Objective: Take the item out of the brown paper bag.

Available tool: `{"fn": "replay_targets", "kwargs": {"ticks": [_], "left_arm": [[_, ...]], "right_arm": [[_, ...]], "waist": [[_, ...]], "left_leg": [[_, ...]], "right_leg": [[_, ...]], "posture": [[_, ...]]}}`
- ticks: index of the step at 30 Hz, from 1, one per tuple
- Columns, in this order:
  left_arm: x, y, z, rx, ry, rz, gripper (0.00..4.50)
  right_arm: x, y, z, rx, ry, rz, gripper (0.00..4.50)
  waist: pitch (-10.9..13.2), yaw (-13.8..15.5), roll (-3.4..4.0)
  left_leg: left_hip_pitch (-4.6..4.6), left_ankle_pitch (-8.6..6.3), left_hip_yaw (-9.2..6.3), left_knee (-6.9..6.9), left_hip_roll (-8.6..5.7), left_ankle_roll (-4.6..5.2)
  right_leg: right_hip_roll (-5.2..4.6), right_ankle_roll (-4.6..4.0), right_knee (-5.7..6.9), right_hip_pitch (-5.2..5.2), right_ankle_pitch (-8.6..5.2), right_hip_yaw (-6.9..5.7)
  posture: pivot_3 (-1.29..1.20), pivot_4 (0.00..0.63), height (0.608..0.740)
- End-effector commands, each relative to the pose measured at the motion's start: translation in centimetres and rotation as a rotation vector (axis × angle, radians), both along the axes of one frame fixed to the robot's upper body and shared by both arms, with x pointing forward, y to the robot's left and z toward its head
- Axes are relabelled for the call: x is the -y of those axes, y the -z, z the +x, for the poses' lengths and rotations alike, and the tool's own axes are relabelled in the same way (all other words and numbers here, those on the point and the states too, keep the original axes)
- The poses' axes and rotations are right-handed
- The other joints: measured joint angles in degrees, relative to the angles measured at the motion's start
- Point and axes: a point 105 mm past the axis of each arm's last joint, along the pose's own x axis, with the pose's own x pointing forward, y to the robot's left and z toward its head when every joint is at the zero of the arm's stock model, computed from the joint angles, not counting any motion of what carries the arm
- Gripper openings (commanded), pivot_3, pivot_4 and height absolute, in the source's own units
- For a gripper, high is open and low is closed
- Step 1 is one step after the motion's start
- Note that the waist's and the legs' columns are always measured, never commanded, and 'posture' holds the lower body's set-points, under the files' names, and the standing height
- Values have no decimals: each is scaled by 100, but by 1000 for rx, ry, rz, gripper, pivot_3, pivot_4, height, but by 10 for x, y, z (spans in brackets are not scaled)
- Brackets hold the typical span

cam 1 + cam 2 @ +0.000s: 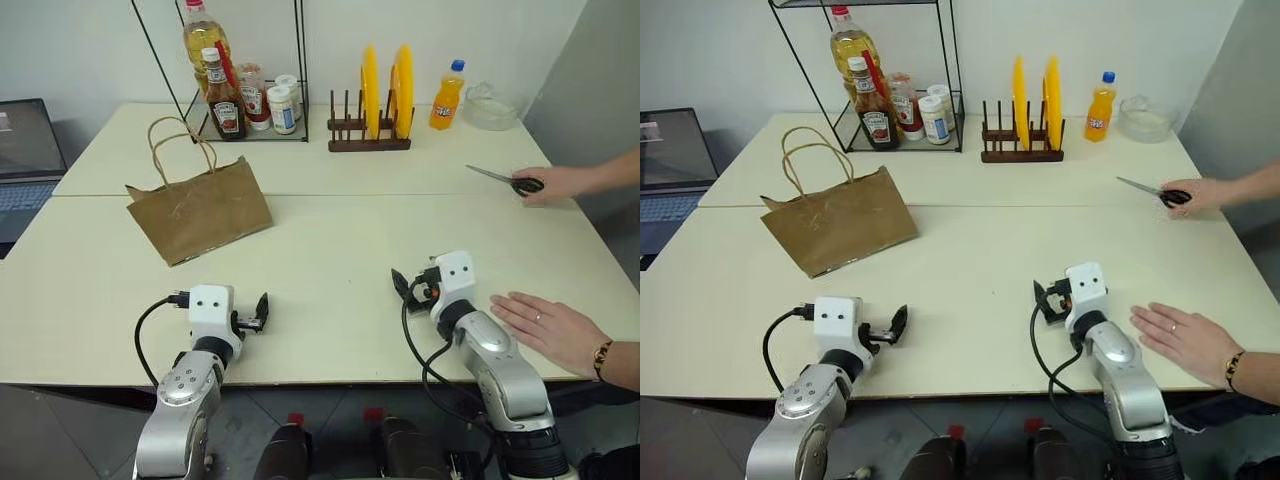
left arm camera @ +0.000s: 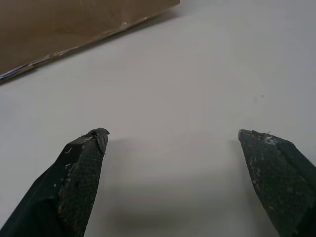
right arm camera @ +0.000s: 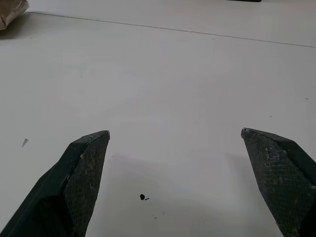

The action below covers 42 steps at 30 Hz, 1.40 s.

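The brown paper bag lies crinkled on the left half of the table, its two loop handles pointing toward the back. The item is hidden. My left gripper hovers low over the table in front of the bag, open and empty. In the left wrist view the bag's bottom edge lies a short way beyond the left gripper. My right gripper stands open and empty over bare table right of centre. The right wrist view has the right gripper with a bag corner far off to the side.
A wire rack with several bottles stands behind the bag. Beside it are a plate rack with yellow plates, an orange soda bottle and a glass bowl. One person's hand rests beside my right arm; another holds scissors. A laptop sits at left.
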Motion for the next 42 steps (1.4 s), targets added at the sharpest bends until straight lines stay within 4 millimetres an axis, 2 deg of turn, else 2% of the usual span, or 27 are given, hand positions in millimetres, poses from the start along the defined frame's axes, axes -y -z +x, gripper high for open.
{"fn": "replay_targets", "kwargs": {"ticks": [1,4,10,14,18,20,24,28,32,38,42], "left_arm": [[-1,-13,1,58,-16,-4,4485],[2,-12,4,61,-22,-12,4485],[2,-13,2,54,0,-7,4485],[-14,-13,-2,19,64,-31,4485],[-34,-32,-2,5,197,-32,4485],[-43,-45,0,1,263,33,4485],[-63,-97,23,75,296,191,4485],[-60,-150,46,183,303,393,4485],[-63,-195,64,265,208,638,4485],[-68,-232,72,348,108,938,4485],[-77,-236,83,343,66,1021,4485]], "right_arm": [[-2,-17,4,73,-7,0,4500],[4,-17,6,71,20,-3,4500],[-2,-20,2,79,-16,-10,4500],[6,-23,6,89,2,-21,4500],[-3,-40,10,116,-67,-5,4500],[-12,-49,9,124,-148,8,4500],[-46,-80,0,158,-405,104,4500],[-75,-105,-19,174,-651,209,4500],[-83,-120,-28,183,-765,262,4500],[-85,-140,-24,231,-775,277,4500],[-87,-145,-23,248,-767,281,4500]], "waist": [[0,3,0],[0,8,-1],[1,4,-2],[1,1,-2],[3,-2,-2],[3,-4,-2],[21,8,-17],[23,2,-21],[25,-3,-24],[27,-37,-23],[27,-21,-23]], "left_leg": [[0,0,-1,0,0,0],[0,0,-2,0,0,0],[0,0,0,0,-1,0],[0,0,0,0,0,0],[1,0,-2,0,1,0],[1,0,-2,0,1,0],[0,1,-4,-2,1,0],[-2,1,-9,-5,3,1],[-5,0,-8,-9,0,1],[-3,0,-5,-23,0,0],[-6,1,-3,-22,-2,0]], "right_leg": [[0,0,0,0,0,0],[-1,0,0,1,0,0],[0,0,0,1,0,0],[2,-1,0,-1,0,0],[6,-1,4,-3,0,-5],[6,-1,3,-3,0,-7],[5,-2,3,-4,0,-11],[3,-3,-1,-4,1,-14],[-3,-2,-2,-6,2,-14],[2,-3,4,-20,2,-7],[5,-3,5,-20,2,-15]], "posture": [[0,150,740],[0,150,740],[0,150,740],[0,150,740],[0,150,740],[0,150,740],[0,150,740],[0,150,740],[0,150,740],[0,150,740],[0,150,740]]}}
